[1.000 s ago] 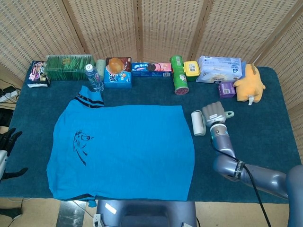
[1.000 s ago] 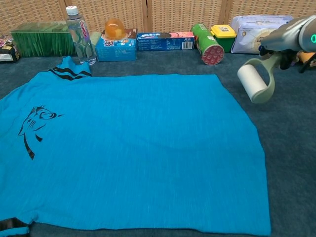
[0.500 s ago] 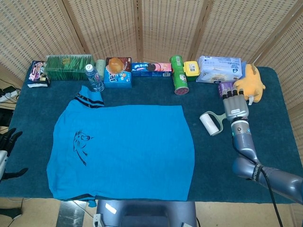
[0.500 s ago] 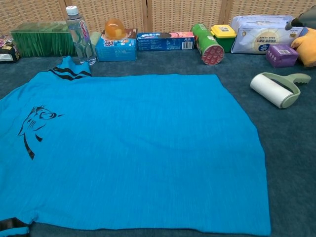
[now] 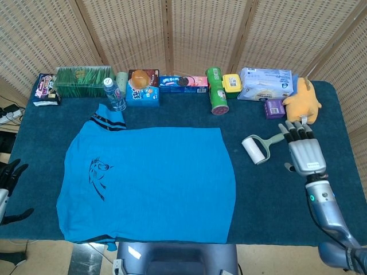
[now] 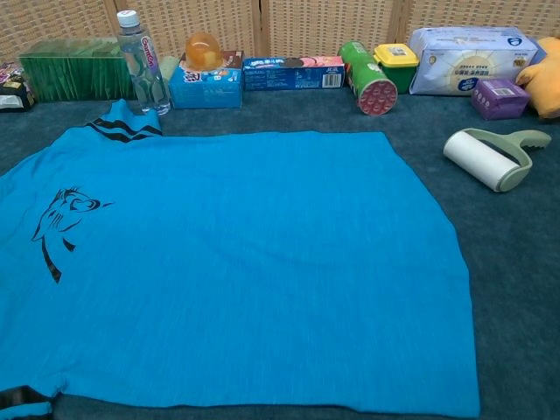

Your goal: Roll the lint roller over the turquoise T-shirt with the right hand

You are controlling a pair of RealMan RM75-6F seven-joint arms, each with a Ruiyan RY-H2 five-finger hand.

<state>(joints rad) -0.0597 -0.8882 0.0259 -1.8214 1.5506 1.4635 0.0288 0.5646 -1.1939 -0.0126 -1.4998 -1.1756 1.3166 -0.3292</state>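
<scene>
We found the lint roller (image 5: pixel 256 148) lying on the counter (image 5: pixel 338 120), released, just off the right edge of the turquoise T-shirt (image 5: pixel 155 180) and not touching it. Its white drum pointed toward the shirt and its pale green handle ran away from it, so the long axis reached diagonally toward our right hand (image 5: pixel 305 154). That hand hovered just beyond the handle's end, fingers spread and holding nothing; its fingertips (image 5: pixel 294 132) sat close to the handle tip, but we could not tell whether they touched it. The roller therefore lay between this hand and the shirt, on the hand's inner side. Our left hand (image 5: pixel 8 175) showed only at the far edge of the head view, well apart from the roller, fingers apart and empty. Behind the hand sat a yellow plush toy (image 5: pixel 301 100) and a small purple box (image 5: pixel 274 107).
</scene>
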